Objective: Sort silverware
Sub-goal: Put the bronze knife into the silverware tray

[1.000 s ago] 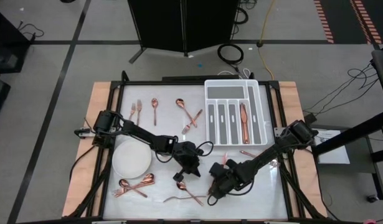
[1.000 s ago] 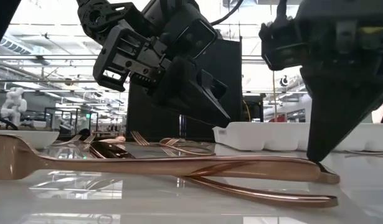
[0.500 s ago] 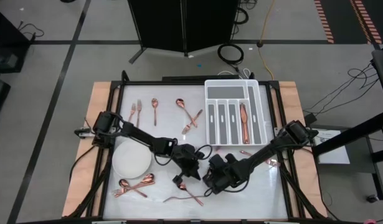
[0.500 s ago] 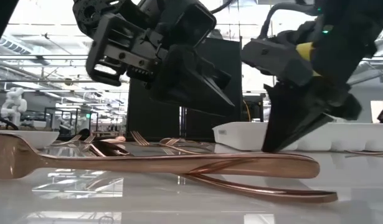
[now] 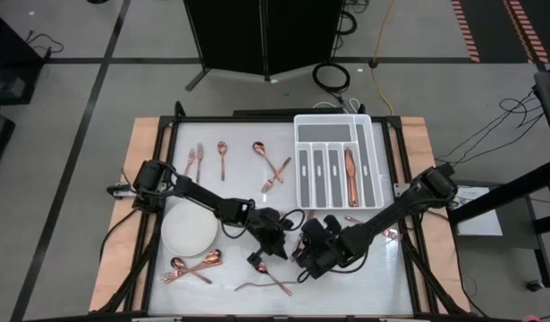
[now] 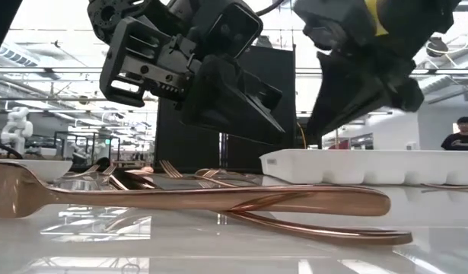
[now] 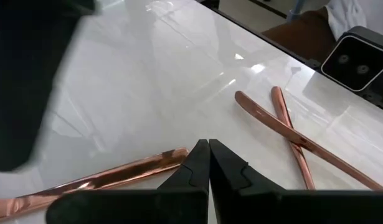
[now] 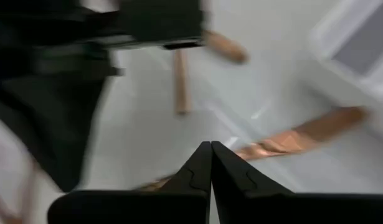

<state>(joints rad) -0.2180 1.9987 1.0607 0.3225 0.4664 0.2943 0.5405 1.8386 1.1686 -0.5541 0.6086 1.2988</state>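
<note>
Sorting barely begun: one slim rose-gold metal piece (image 5: 351, 175) lying lengthwise in a slot of the white compartmented plastic tray (image 5: 334, 126), long axis running away from the front edge. Remaining rose-gold metal silverware (image 5: 194, 266) scattered on the white tabletop: cluster front left, several along the far edge, a crossed pair (image 5: 267, 284) at front centre, long axes near side-to-side. Left gripper (image 5: 259, 256) and right gripper (image 5: 308, 268) both beyond that pair, fingers together, holding nothing.

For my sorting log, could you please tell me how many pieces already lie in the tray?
1: a single copper piece lies in the tray's second slot from the right. The other long slots look bare, and the top cross slot seems empty too.
</note>
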